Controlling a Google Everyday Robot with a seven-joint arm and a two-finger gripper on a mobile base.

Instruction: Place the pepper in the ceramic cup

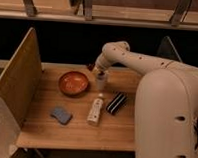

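Gripper point(99, 72) hangs right over the ceramic cup point(101, 82), orange bowl point(73, 83) just beside (jaws' state unclear).

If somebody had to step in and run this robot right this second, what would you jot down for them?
Gripper: directly over the ceramic cup, at its mouth.
Ceramic cup: upright on the wooden table, just right of the orange bowl.
Pepper: not visible on the table; a dark red bit shows beside the gripper, but it cannot be identified.
Also on the table: white bottle lying down, black object, blue-grey sponge.
Done: arm brought to the cup.
Left: confirm the pepper is in the cup, then withdraw.
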